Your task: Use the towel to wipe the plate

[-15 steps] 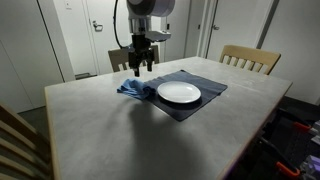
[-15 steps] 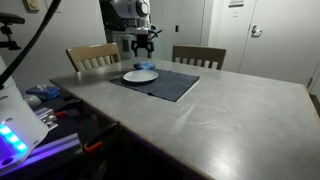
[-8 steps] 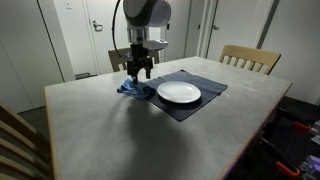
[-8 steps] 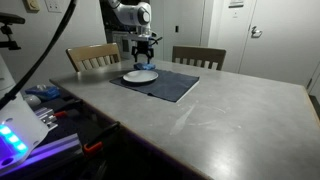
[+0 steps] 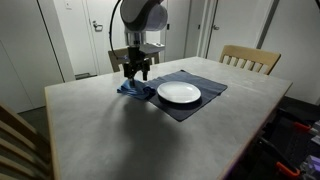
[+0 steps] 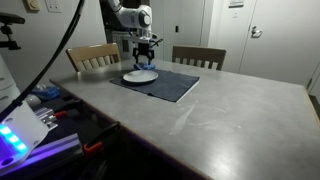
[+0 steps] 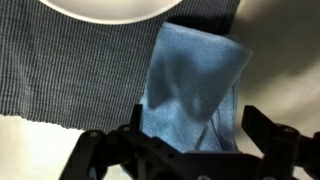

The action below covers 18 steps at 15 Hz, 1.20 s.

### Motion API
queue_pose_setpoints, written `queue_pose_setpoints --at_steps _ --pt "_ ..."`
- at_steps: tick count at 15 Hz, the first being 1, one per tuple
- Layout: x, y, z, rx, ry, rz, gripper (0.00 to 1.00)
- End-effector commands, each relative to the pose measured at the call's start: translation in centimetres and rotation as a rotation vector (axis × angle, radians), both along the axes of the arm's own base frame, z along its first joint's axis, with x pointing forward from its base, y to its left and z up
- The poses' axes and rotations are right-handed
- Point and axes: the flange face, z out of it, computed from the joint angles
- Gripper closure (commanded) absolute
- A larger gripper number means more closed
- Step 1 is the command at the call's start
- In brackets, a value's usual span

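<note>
A crumpled blue towel (image 7: pixel 192 85) lies on the table at the edge of a dark grey placemat (image 7: pixel 70 70); it also shows in an exterior view (image 5: pixel 136 90). A white plate (image 5: pixel 179 93) sits on the placemat, also in another exterior view (image 6: pixel 140 76) and at the top of the wrist view (image 7: pixel 105 8). My gripper (image 7: pixel 190 130) is open and hangs just above the towel, its fingers on either side of it. In an exterior view the gripper (image 5: pixel 136 73) is right over the towel, beside the plate.
The grey table (image 5: pixel 120 130) has wooden chairs at its far sides (image 5: pixel 250 58) (image 6: pixel 92 54) (image 6: pixel 198 56). Another chair back (image 5: pixel 12 135) stands at the near corner. Electronics and clutter lie beside the table (image 6: pixel 30 115).
My gripper has moved down toward the towel, staying open. The towel and plate have not moved.
</note>
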Motion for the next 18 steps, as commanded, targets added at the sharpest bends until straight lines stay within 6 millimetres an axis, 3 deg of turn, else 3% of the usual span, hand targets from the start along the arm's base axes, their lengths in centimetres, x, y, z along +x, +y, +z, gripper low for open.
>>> queue_pose_setpoints --at_steps 1,6,8,18 --pt "0.7 0.4 -0.8 0.009 -0.01 0.011 0.0" --pt "1.0 0.2 -2.0 0.012 0.014 0.001 0.0" --pt "1.1 0.2 -2.4 0.013 0.017 0.0 0.26" --pt "1.1 0.2 -1.7 -0.01 0.047 0.011 0.96"
